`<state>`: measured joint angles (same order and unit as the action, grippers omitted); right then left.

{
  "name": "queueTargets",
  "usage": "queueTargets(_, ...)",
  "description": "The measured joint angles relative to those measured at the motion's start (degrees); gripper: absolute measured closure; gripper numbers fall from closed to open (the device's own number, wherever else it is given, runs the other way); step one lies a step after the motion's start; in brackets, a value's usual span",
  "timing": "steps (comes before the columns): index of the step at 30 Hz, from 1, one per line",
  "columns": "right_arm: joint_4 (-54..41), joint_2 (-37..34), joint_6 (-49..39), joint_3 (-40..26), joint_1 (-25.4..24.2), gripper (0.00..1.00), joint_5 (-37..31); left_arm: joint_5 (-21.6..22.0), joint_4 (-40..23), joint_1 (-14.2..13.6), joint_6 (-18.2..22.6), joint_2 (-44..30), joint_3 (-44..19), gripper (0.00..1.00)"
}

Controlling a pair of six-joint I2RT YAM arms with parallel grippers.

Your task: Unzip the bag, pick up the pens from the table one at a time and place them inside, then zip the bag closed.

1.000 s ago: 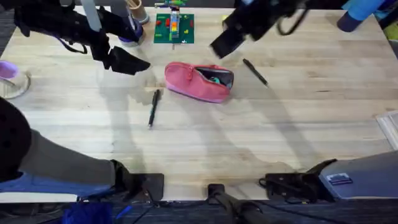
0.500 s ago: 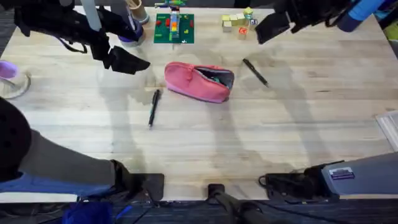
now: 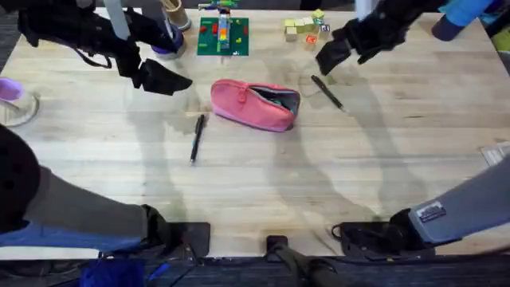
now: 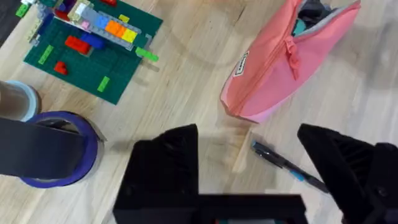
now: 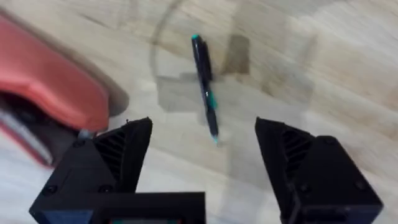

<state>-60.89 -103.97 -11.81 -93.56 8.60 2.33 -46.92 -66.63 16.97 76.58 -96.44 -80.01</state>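
Note:
The pink bag [image 3: 253, 105] lies mid-table, its zipper open at the right end and dark lining showing. One dark pen [image 3: 197, 137] lies left of and below the bag on the table [image 3: 263, 183]; another pen [image 3: 327, 92] lies just to the bag's right. My left gripper [image 3: 163, 80] hovers open to the left of the bag. Its wrist view shows the bag [image 4: 280, 62] and the nearer pen [image 4: 286, 165] between its fingers [image 4: 168, 162]. My right gripper [image 3: 333, 53] hangs open just above the right pen [image 5: 204, 84], with the bag [image 5: 56, 93] at its side.
A green baseplate [image 3: 223, 36] with bricks sits behind the bag, and a purple tape roll [image 3: 167, 46] stands to its left. Small coloured blocks [image 3: 305, 28] lie at the back right. A clear cup [image 3: 12, 100] stands at the left edge, a blue object [image 3: 458, 20] at the far right.
My right arm swung from above the bag's open end out to the right, then came back toward the right pen. The left arm, bag and pens have not moved.

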Motion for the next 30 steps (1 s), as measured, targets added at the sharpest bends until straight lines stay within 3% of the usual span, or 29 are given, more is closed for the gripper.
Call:
queueTargets(18,7.63,-15.58,0.02,0.27,0.0,0.003,0.0,0.0,0.0,0.0,0.0,0.0,0.0,0.007)
queueTargets(23,7.64,-16.24,0.02,0.0,0.17,0.007,-0.66,0.0,0.04,0.0,0.0,0.0,0.0,0.007)
queueTargets(28,7.73,-16.29,-0.14,0.0,0.15,0.141,-1.52,0.0,0.0,0.0,0.0,0.0,0.0,0.008)
queueTargets(30,7.88,-16.35,-0.19,0.0,-0.02,0.249,-2.12,0.0,0.0,0.0,0.0,0.0,0.0,0.008)
